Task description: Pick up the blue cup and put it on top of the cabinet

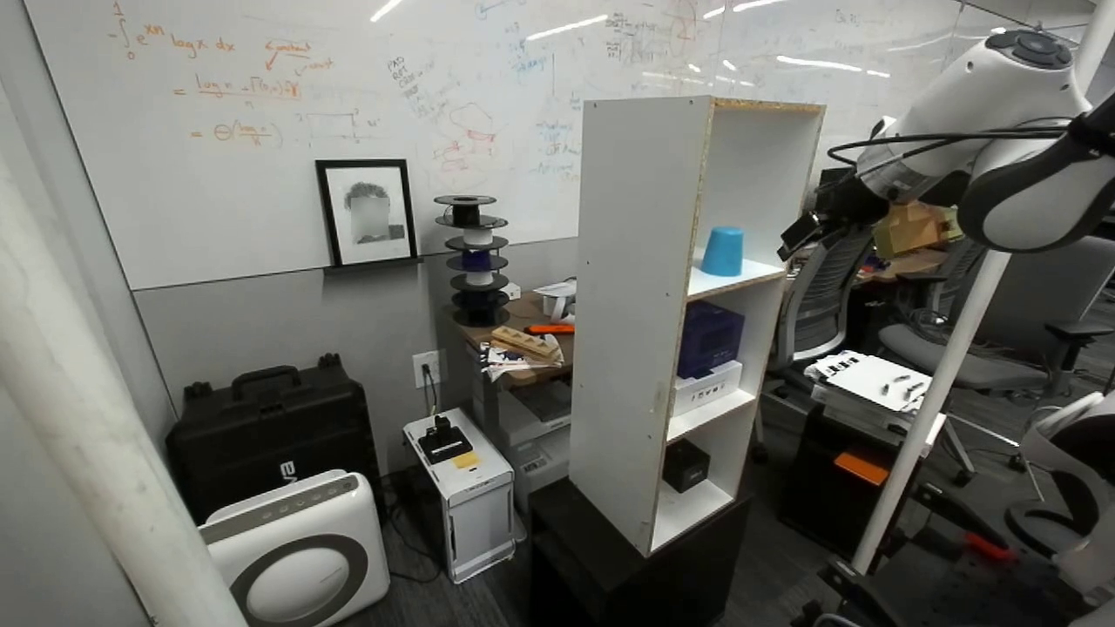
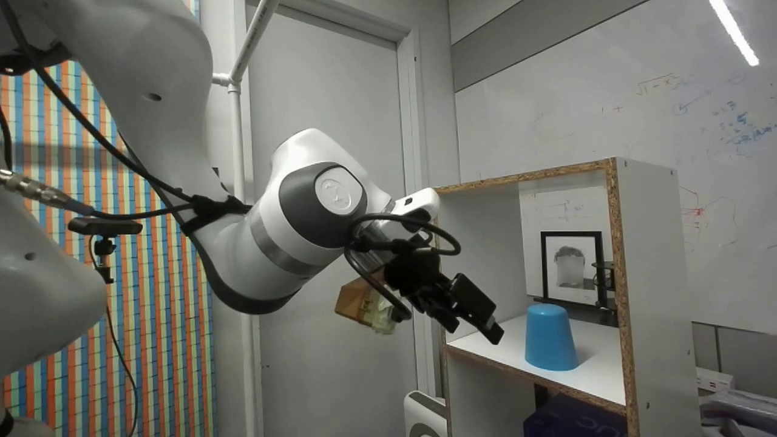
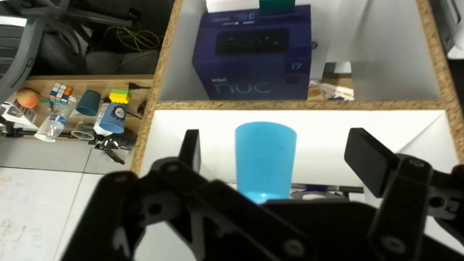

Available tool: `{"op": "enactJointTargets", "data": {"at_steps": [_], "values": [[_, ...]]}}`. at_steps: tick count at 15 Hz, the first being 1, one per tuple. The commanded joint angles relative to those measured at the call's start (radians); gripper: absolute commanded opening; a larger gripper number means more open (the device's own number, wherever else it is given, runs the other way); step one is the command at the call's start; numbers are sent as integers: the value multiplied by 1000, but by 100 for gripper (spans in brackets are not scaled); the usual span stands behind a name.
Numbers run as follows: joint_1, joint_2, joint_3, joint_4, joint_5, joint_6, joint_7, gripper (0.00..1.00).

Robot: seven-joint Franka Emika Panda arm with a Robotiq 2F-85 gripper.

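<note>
The blue cup (image 1: pixel 724 252) stands upright, narrow end up, in the top compartment of the white cabinet (image 1: pixel 640 261). The cup also shows in an exterior view (image 2: pixel 549 338) and in the wrist view (image 3: pixel 264 145). The cabinet's side wall shows in an exterior view (image 2: pixel 652 273) and its chipboard shelf edge in the wrist view (image 3: pixel 290 105). My gripper (image 2: pixel 473 328) is open and empty, at the cabinet's open front, apart from the cup. In the wrist view the cup appears between the spread fingers (image 3: pixel 277 156), nearer the left one. The cup's narrow end is partly hidden by the gripper.
A dark blue-purple box (image 1: pixel 710 340) on a white box (image 1: pixel 707 389) fills part of the compartment below. A small black box (image 1: pixel 685 464) sits in the lowest one. The compartment's side walls and top board surround the cup. A white pole (image 1: pixel 932 409) stands near the arm.
</note>
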Motion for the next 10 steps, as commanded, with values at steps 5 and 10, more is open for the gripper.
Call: {"op": "enactJointTargets", "data": {"at_steps": [5,10], "values": [[-254,112,179,159,216,258,-34,100],[-68,272,124,190,538,326,-261,100]]}}
